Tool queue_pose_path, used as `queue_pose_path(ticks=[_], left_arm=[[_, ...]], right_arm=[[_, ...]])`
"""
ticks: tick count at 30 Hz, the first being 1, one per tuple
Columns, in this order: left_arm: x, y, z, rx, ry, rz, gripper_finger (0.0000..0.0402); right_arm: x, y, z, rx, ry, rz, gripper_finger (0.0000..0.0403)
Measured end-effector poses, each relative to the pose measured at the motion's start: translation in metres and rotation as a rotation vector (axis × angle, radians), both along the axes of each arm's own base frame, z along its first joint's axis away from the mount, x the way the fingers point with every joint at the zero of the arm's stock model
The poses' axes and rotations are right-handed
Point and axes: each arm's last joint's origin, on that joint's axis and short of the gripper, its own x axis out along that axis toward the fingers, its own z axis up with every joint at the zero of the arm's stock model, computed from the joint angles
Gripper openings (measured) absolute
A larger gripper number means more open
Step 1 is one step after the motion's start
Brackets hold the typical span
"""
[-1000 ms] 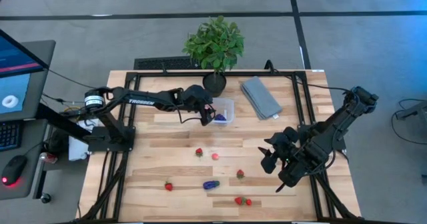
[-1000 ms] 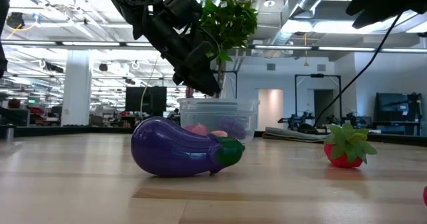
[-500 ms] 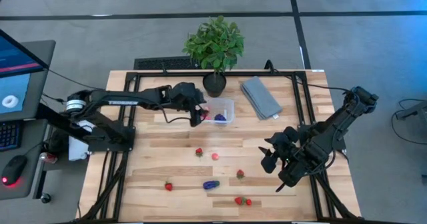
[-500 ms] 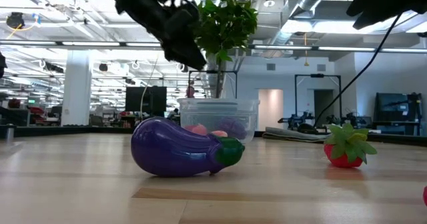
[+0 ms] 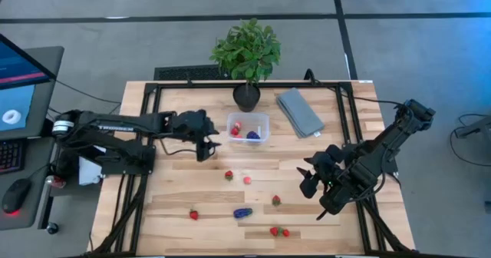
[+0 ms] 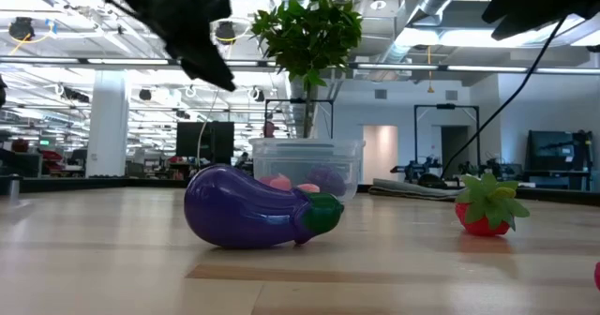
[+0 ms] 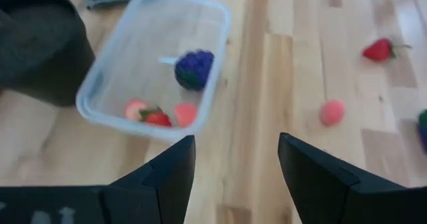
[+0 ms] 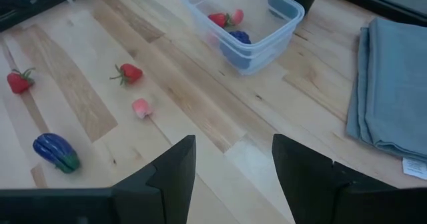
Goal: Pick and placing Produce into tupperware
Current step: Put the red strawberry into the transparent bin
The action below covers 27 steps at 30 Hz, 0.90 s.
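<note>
Left gripper, fingers spread and empty, has pulled back from the tupperware; right gripper unchanged, spread, empty.

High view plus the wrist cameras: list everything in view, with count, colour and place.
Tupperware: one, clear, table's far middle; holds a purple grape bunch and three red-pink pieces.
Strawberries: five red, loose on the near half, one at.
Pink piece: one, beside that strawberry.
Eggplant: one, purple, near edge.
Potted plant: one, green, black pot, behind the tub.
Cloth: one, grey, folded, right of the tub.
Left gripper: jaws open, empty, left of the tub.
Right gripper: jaws open, empty, right side.
</note>
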Motion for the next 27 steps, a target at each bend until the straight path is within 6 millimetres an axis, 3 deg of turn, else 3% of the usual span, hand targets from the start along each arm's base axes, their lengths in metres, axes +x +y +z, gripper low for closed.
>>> queue_pose_path(ticks=[11,20,27], left_arm=[[-0.038,-0.031,-0.031,-0.075,-0.091,0.028,0.0206],[-0.047,-0.048,-0.058,-0.127,-0.038,0.0,0.0206],[-0.045,-0.061,-0.062,-0.077,-0.069,-0.055,0.0206]], right_arm=[[0.0,0.0,0.0,0.001,0.0,-0.001,0.0221],[0.0,0.0,0.0,0.011,-0.006,-0.004,0.0221],[0.002,-0.001,0.0,0.013,-0.007,-0.012,0.0221]])
